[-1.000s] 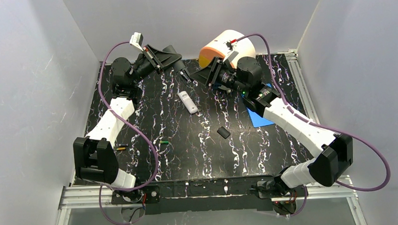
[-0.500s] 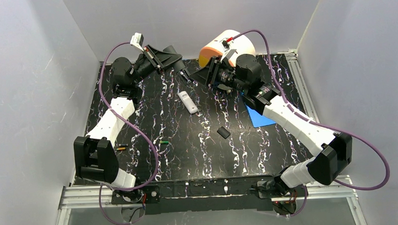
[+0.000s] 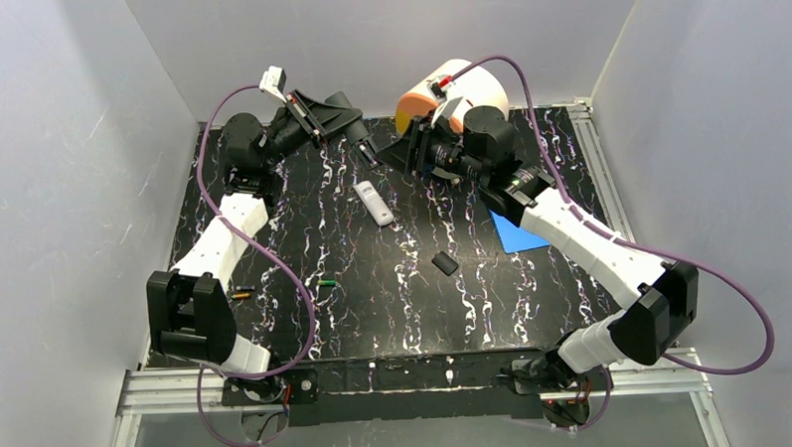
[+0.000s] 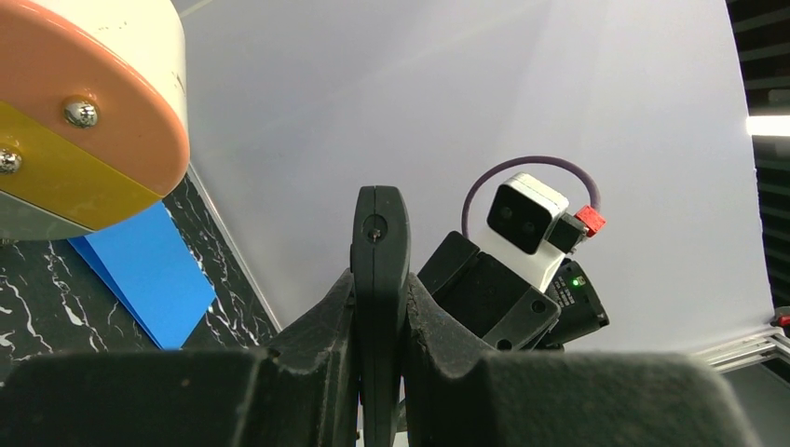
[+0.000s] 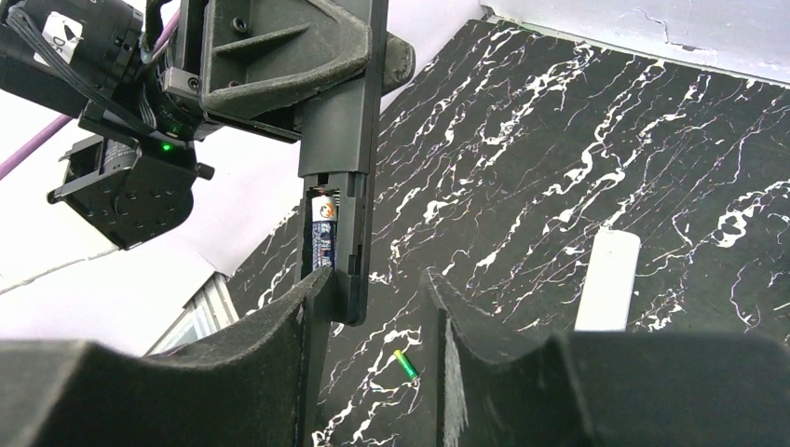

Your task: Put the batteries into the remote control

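My left gripper (image 3: pixel 361 137) is shut on a black remote control (image 4: pixel 377 270) and holds it raised over the back of the table. In the right wrist view the remote (image 5: pixel 340 140) shows its open battery bay with a blue battery (image 5: pixel 323 233) seated inside. My right gripper (image 5: pixel 373 312) is open, and the remote's lower end sits just inside its left finger (image 5: pixel 312 321). In the top view the right gripper (image 3: pixel 394 149) faces the left one. A green battery (image 3: pixel 325 283) lies on the mat and also shows in the right wrist view (image 5: pixel 403 364). An orange-yellow battery (image 3: pixel 240 295) lies near the left arm.
A white remote (image 3: pixel 372 202) lies on the black marbled mat (image 3: pixel 375 304), and it shows in the right wrist view (image 5: pixel 607 279). A small black cover (image 3: pixel 444 263) lies mid-table. A blue sheet (image 3: pixel 517 231) and an orange-and-white cylinder (image 3: pixel 452 92) are at the back right.
My right gripper has turned a little in place, at the black remote held by the left gripper. The left arm has stayed in place.
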{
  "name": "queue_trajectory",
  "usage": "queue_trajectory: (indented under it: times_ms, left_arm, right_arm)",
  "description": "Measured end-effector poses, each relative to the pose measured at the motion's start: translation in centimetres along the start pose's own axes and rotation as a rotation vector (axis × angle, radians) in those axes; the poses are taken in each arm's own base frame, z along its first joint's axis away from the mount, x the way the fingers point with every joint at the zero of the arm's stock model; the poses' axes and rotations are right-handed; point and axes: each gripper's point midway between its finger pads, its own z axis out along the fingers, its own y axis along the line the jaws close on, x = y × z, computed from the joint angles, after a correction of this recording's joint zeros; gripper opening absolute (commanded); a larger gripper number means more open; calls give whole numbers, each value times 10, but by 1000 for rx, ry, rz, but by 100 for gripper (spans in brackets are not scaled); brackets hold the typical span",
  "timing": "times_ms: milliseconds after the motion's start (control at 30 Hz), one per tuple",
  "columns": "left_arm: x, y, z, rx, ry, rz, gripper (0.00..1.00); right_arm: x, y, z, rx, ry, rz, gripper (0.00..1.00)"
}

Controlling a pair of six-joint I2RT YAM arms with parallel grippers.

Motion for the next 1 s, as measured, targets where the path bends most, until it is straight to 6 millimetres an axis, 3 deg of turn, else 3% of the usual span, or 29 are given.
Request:
queue_trajectory:
  times_ms: [233,400,567,767,900,1000]
  left_arm:
    - [-1,3,-1,-11,-2,8,0]
    - [3,13,-2,-39,6,26,0]
    - [29,59,-19,-144,49,18,0]
    - [74,142,-53,-390,149,-20,0]
    - [104,192,-84,-651,222,-8,0]
    - [133,218,-108,-845,316,3,0]
  right_arm:
    - [3,-2,4,8,13,9,51]
    - [6,-9,5,47,23,25,68]
    - [22,-14,2,68,56,53,76]
    - [72,-38,-12,133,149,90,74]
    - [129,-75,-21,242,253,117,70]
    - [179,-102,-28,319,360,146,67]
